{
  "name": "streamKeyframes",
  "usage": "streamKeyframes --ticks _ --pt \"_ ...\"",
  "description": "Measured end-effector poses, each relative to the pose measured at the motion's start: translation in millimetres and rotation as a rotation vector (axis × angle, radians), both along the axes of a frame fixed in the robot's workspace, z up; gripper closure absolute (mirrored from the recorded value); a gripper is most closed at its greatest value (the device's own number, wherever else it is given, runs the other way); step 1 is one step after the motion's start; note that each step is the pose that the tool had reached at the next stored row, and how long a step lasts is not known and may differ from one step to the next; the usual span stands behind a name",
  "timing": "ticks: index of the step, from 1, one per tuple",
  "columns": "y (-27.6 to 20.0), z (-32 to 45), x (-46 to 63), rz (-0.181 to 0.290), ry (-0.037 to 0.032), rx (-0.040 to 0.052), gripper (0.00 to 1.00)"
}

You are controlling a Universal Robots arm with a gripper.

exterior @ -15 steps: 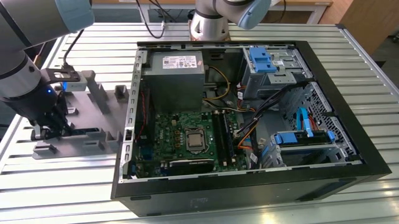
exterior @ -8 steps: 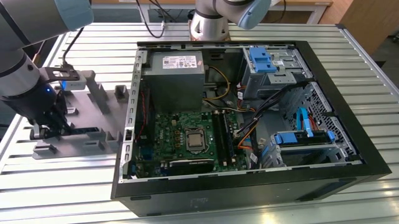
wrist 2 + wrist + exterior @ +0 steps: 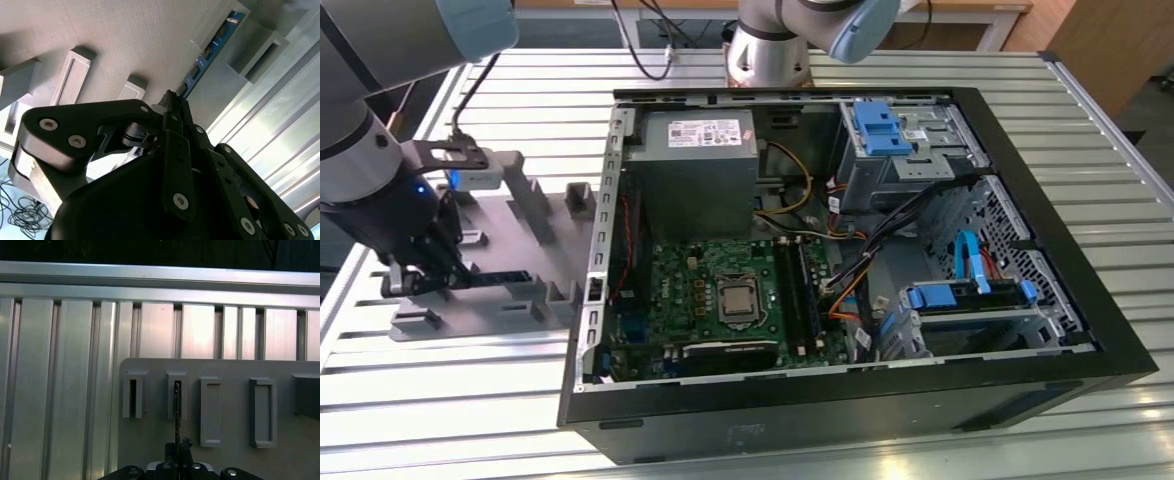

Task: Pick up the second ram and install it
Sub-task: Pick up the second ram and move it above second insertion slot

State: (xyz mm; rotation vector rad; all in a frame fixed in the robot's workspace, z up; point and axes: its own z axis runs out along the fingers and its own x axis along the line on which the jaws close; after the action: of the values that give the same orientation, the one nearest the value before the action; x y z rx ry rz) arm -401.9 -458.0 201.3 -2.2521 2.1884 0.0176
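One ribbed metal table [image 3: 454, 400] carries one open computer case [image 3: 854, 400], which takes up the centre and the exterior view's right, its green motherboard [image 3: 680, 290] exposed. One robot arm [image 3: 360, 150] reaches down along the exterior view's left edge over one grey holder tray [image 3: 500, 230], just beside the case. In the first wrist view the tray shows five slotted upright blocks [image 3: 212, 412] (the fifth cut by the frame edge). The gripper [image 3: 172, 100] is closed onto one end of the second ram [image 3: 210, 50], a single blue-green strip standing on edge, its far end meeting one block's slot.
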Motion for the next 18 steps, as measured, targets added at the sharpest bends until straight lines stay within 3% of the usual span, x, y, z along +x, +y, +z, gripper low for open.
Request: streamKeyframes --ticks 18 --pt "0.0 10.0 0.0 0.0 0.0001 0.0 0.86"
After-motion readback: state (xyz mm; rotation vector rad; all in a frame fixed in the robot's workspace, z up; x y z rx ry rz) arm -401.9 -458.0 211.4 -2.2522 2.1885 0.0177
